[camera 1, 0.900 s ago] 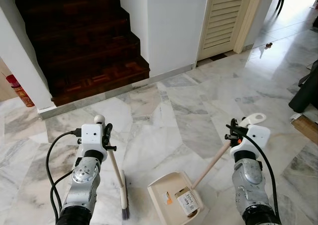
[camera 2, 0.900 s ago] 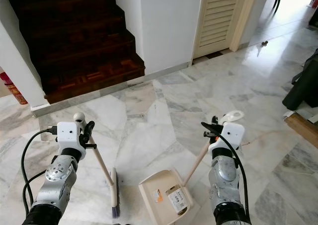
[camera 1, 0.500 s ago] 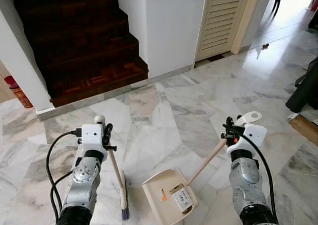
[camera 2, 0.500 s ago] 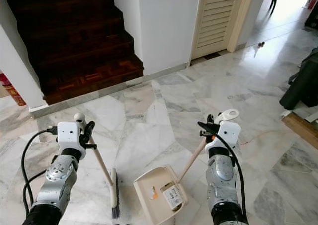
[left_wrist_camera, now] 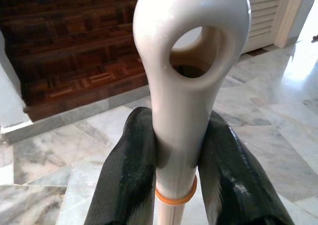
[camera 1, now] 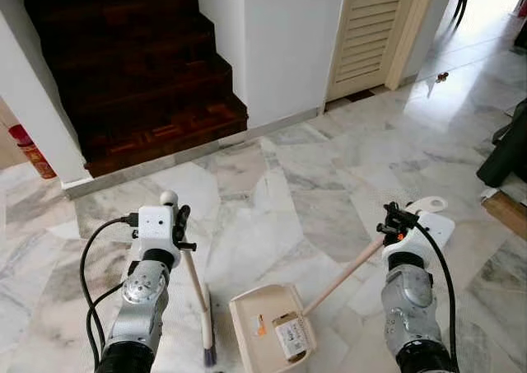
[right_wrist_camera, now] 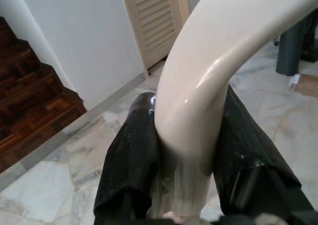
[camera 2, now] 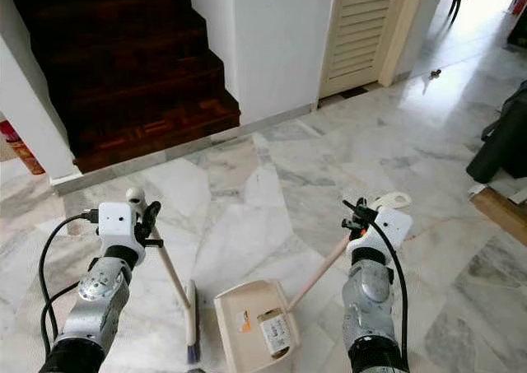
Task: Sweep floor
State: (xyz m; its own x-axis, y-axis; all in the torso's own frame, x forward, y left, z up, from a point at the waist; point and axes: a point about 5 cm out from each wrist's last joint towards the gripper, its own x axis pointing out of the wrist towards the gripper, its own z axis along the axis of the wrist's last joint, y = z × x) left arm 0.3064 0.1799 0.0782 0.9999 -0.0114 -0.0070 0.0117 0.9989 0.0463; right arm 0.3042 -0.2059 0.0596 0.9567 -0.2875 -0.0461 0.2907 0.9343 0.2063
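Left gripper (left_wrist_camera: 176,160) is clamped on the broom (camera 1: 196,286) handle near its loop end, right gripper (right_wrist_camera: 186,150) is clamped on the dustpan (camera 1: 270,334) handle, both tools down on the marble floor (camera 1: 272,200) just ahead of me, head and pan close together. To do this well I'd keep the pan lip flat on the floor and draw the bristles in short strokes toward its mouth. Broom's long axis runs from my left wrist down and slightly right to the bristles; the pan handle slopes up-right, open mouth facing the broom head.

The brush (camera 1: 207,352) head ends just inside the bottom edge at about 6 o'clock, its bristles in view. The dark bag (camera 1: 506,151) at 3 o'clock is cropped by the frame. The label (camera 1: 290,338) in the dustpan (camera 1: 268,340) is too small to read.
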